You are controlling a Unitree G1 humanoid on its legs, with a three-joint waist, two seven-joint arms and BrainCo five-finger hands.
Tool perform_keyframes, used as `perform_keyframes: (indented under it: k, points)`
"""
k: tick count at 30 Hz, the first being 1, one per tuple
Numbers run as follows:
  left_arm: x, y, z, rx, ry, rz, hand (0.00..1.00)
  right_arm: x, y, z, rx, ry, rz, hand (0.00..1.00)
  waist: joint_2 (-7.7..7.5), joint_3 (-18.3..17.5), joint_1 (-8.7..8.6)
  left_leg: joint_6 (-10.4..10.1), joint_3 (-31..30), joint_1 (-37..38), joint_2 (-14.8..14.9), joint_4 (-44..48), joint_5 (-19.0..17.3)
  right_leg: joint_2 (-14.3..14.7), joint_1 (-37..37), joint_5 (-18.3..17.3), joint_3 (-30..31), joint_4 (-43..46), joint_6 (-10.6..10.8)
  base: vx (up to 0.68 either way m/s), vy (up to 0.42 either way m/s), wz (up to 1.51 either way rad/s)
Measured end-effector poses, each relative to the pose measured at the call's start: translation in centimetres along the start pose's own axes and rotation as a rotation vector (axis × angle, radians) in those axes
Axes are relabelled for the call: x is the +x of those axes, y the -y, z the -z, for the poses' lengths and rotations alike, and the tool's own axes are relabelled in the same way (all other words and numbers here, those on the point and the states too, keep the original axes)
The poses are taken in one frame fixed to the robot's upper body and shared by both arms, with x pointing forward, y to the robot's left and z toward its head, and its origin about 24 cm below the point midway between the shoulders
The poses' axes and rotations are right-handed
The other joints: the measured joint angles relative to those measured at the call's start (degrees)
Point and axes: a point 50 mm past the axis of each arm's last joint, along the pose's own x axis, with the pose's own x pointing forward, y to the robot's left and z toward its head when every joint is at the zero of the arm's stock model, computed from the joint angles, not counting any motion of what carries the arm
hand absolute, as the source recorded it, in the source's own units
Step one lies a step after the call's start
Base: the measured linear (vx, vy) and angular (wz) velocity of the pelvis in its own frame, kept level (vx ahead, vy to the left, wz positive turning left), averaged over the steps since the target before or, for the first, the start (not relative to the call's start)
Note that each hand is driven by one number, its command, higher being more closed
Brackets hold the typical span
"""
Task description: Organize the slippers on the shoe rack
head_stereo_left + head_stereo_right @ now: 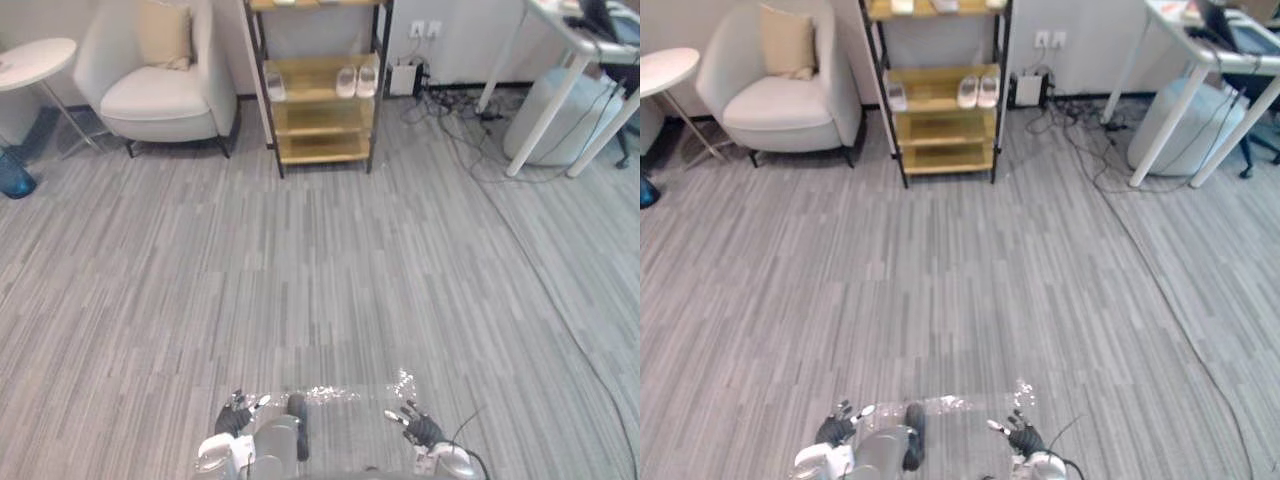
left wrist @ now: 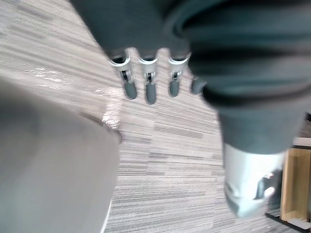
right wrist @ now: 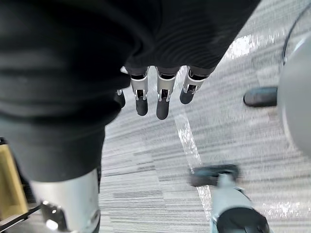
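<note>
- Left eye view: the shoe rack stands well ahead of me, across the floor. On 1 shelf a lone slipper lies at the rack's left end and a pair of slippers at its right end. All 3 have their long axes running front to back of the rack. My left hand and right hand hang low, well apart from the rack.
- Right eye view: neither hand is clearly nearer the rack. The lone slipper is on my left hand's side and the pair on my right hand's side. I judge I must close on the rack before any reach.
- Left wrist view: my fingers hang straight and loose, holding nothing.
- Right wrist view: these fingers are also straight, and the hand is empty.
</note>
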Motion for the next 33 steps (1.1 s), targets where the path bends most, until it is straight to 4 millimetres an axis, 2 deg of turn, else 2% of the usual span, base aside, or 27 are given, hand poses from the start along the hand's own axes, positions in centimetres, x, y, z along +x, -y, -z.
perform_keyframes:
  k: [1,2,3,4,5,6,7,9,10,11,13,14,15,16,17,18,19,21,22,23,24,25,28,29,30,32,33]
  points:
    - [0.0,-0.2,0.0,0.002,-0.006,-0.005,0.00,0.0,-0.6,0.3,0.010,-0.004,-0.013,0.00,-0.79,-0.01,0.15,0.62,0.94,2.50,-0.54,0.52,-1.92,-1.03,-2.31,-0.35,1.31,8.91,0.73,0.54,0.200,-0.27]
    - [0.0,-0.5,0.1,0.013,-0.013,-0.009,0.00,0.0,-1.1,0.2,-0.007,0.006,-0.030,0.00,-1.57,0.31,0.13,1.20,1.70,7.07,-1.33,0.25,-4.19,-1.89,-5.95,1.06,2.88,23.12,4.01,0.64,0.231,-0.27]
    - [0.0,-0.5,0.2,0.016,-0.016,-0.009,0.00,0.0,-1.1,0.2,-0.014,0.007,-0.032,0.00,-1.65,0.40,-0.02,1.37,1.67,8.17,-1.43,0.18,-4.75,-2.00,-7.03,2.05,3.22,26.67,5.59,0.52,0.176,-0.12]
    - [0.0,-0.6,0.3,0.028,-0.026,-0.007,0.00,0.0,-1.1,0.1,-0.022,0.009,-0.035,0.00,-1.72,0.46,-0.23,1.53,1.43,11.05,-1.58,0.00,-6.23,-1.82,-9.69,4.55,3.76,35.43,8.98,0.52,0.125,0.11]
    - [0.0,-0.4,0.4,0.051,-0.034,0.005,0.00,0.0,-1.0,-0.1,-0.026,0.019,-0.035,0.00,-1.08,0.92,-0.57,1.89,0.04,16.10,-1.54,-1.24,-8.15,-2.21,-12.96,4.33,0.82,46.51,8.20,0.62,0.112,0.31]
    - [0.2,-0.1,0.2,0.061,-0.032,0.017,0.00,0.0,-0.7,-0.3,-0.033,0.025,-0.032,0.00,-1.11,0.87,-1.10,1.89,-1.27,20.94,-1.34,-3.81,-8.82,-3.26,-15.49,2.60,-4.18,51.20,4.44,0.63,0.083,0.36]
    - [0.2,0.0,0.2,0.065,-0.032,0.021,0.00,0.0,-0.6,-0.4,-0.035,0.027,-0.032,0.00,-1.07,0.91,-1.14,1.89,-1.49,22.23,-1.21,-4.64,-8.83,-3.46,-16.15,1.92,-5.33,51.42,3.45,0.42,0.015,0.35]
    - [0.3,0.7,0.3,0.062,-0.046,0.036,0.00,0.2,-0.4,-1.5,-0.060,0.058,-0.034,0.00,-0.02,1.60,-2.18,1.87,-2.66,28.83,1.19,-8.93,-8.83,-2.85,-22.05,-1.37,-12.80,42.84,-0.59,0.46,-0.032,0.37]
    - [0.3,0.8,0.4,0.059,-0.047,0.038,0.00,0.3,-0.4,-1.8,-0.064,0.065,-0.035,0.00,0.17,1.72,-2.56,1.87,-2.81,29.31,1.58,-8.98,-8.83,-2.51,-22.86,-1.31,-13.51,40.30,-0.64,0.59,-0.082,0.43]
    - [0.3,1.1,0.4,0.043,-0.049,0.043,0.00,0.4,-0.4,-2.4,-0.086,0.078,-0.043,0.00,0.63,2.07,-3.27,1.87,-2.98,30.83,2.68,-9.28,-8.83,-0.85,-25.25,-0.02,-13.83,30.58,-1.01,0.50,-0.107,0.31]
    - [0.3,1.2,0.5,0.029,-0.048,0.042,0.00,0.5,-0.5,-2.7,-0.097,0.083,-0.049,0.00,0.50,2.28,-3.30,1.33,-3.51,33.07,3.24,-9.67,-9.16,2.43,-27.07,8.21,-9.66,14.16,-1.39,0.56,-0.155,0.29]
    - [0.3,1.2,0.5,0.028,-0.048,0.041,0.00,0.5,-0.5,-2.7,-0.098,0.082,-0.050,0.00,0.43,2.33,-3.33,0.93,-3.83,33.27,3.21,-9.65,-9.40,2.88,-27.03,9.93,-8.76,11.64,-1.31,0.55,-0.214,0.36]
    - [0.3,0.8,0.4,0.020,-0.043,0.031,0.00,0.5,-0.6,-2.4,-0.100,0.074,-0.054,0.00,-0.67,2.60,-3.47,-1.42,-5.51,35.54,2.39,-9.58,-10.90,3.77,-26.71,17.42,-6.34,4.78,-1.96,0.60,-0.270,0.49]
    - [0.3,0.7,0.4,-0.017,-0.052,0.009,0.00,0.6,-0.5,-3.2,-0.117,0.102,-0.058,0.00,-0.48,3.75,-4.15,-2.57,-8.04,38.74,2.62,-9.42,-13.62,4.18,-27.39,20.11,-5.49,10.15,-4.35,0.69,-0.305,0.44]
    - [0.3,1.0,0.6,-0.033,-0.057,0.014,0.00,0.7,-0.3,-3.8,-0.127,0.114,-0.052,0.00,1.11,4.20,-4.19,-2.56,-8.40,39.51,4.03,-9.36,-13.81,5.25,-27.65,19.32,-7.21,12.49,-4.77,0.54,-0.273,0.28]
    - [0.2,1.6,1.1,-0.059,-0.071,0.020,0.00,0.7,0.2,-4.1,-0.134,0.115,-0.041,0.00,2.67,3.98,-4.28,-2.57,-9.50,39.46,5.91,-7.45,-13.80,6.49,-27.63,14.68,-7.74,14.27,-4.32,0.48,-0.250,0.09]
    - [-0.1,1.9,1.5,-0.088,-0.080,0.017,0.00,0.7,0.5,-4.0,-0.126,0.111,-0.030,0.00,3.99,3.35,-4.23,-2.72,-11.04,36.05,8.01,0.17,-13.62,8.11,-26.49,12.56,-9.31,13.74,-5.30,0.58,-0.334,0.18]
    - [0.0,1.8,1.3,-0.117,-0.066,0.005,0.00,0.7,0.5,-4.0,-0.123,0.112,-0.026,0.00,4.40,3.29,-4.32,-3.92,-12.03,30.99,9.58,11.35,-11.65,9.44,-24.28,11.22,-10.62,12.01,-6.00,0.45,-0.234,0.30]
    - [0.2,1.8,0.4,-0.139,-0.039,0.002,0.00,0.5,0.7,-3.6,-0.118,0.107,-0.014,0.00,4.57,4.26,-4.24,-6.12,-10.72,22.27,12.78,30.20,-7.19,11.32,-17.68,10.76,-11.50,7.21,-7.46,0.41,-0.156,0.40]
    - [0.2,1.8,0.2,-0.140,-0.030,0.003,0.00,0.4,0.6,-3.5,-0.116,0.103,-0.012,0.00,4.27,4.53,-4.16,-6.30,-9.78,21.12,13.17,32.86,-7.84,11.56,-16.04,10.59,-11.55,6.38,-7.72,0.61,-0.219,0.47]
    - [0.3,1.8,-0.5,-0.134,-0.003,0.008,0.00,0.4,0.3,-2.9,-0.102,0.089,-0.010,0.00,3.40,5.22,-3.21,-6.16,-6.24,17.75,13.56,37.86,-10.89,11.54,-10.24,10.05,-12.17,3.41,-8.17,0.49,-0.164,0.23]
    - [0.4,1.9,-0.8,-0.122,0.009,0.017,0.00,0.4,0.2,-2.5,-0.091,0.078,-0.009,0.00,2.53,4.96,-3.00,-4.90,-2.74,14.68,12.54,35.60,-13.56,11.01,-5.85,9.89,-12.61,0.48,-7.98,0.47,-0.160,0.23]
    - [0.4,2.6,-1.3,-0.103,0.035,0.057,0.00,0.5,0.0,-2.9,-0.091,0.087,-0.013,0.00,2.18,5.15,-2.59,-2.96,0.10,9.44,8.18,23.22,-15.37,9.85,-1.91,9.40,-12.63,-3.65,-7.18,0.40,-0.073,0.05]
    - [0.4,3.3,-1.6,-0.101,0.050,0.076,0.00,0.5,-0.2,-2.9,-0.087,0.084,-0.017,0.00,3.02,4.90,-2.22,-1.51,0.47,5.38,4.42,9.45,-11.93,8.90,-0.62,7.62,-12.02,-5.12,-6.69,0.33,0.075,-0.16]
    - [0.4,3.4,-1.6,-0.102,0.051,0.079,0.00,0.5,-0.3,-2.7,-0.086,0.078,-0.019,0.00,3.27,4.74,-1.59,-1.25,0.31,4.46,3.12,4.02,-7.41,8.45,-0.12,6.61,-11.21,-5.24,-6.08,0.41,0.108,-0.32]
    - [0.3,3.5,-1.5,-0.102,0.051,0.077,0.00,0.4,-0.7,-1.7,-0.085,0.050,-0.035,0.00,3.37,3.89,0.36,-0.12,0.65,5.21,1.79,-1.11,1.29,7.50,1.91,4.58,-8.38,-5.44,-3.67,0.46,0.164,-0.48]
    - [0.3,3.4,-1.4,-0.106,0.047,0.073,0.00,0.4,-1.0,-1.6,-0.080,0.046,-0.042,0.00,3.55,3.50,0.36,0.90,0.66,5.45,1.64,-1.24,3.11,7.43,2.34,4.35,-8.05,-5.39,-3.18,0.57,0.175,-0.39]
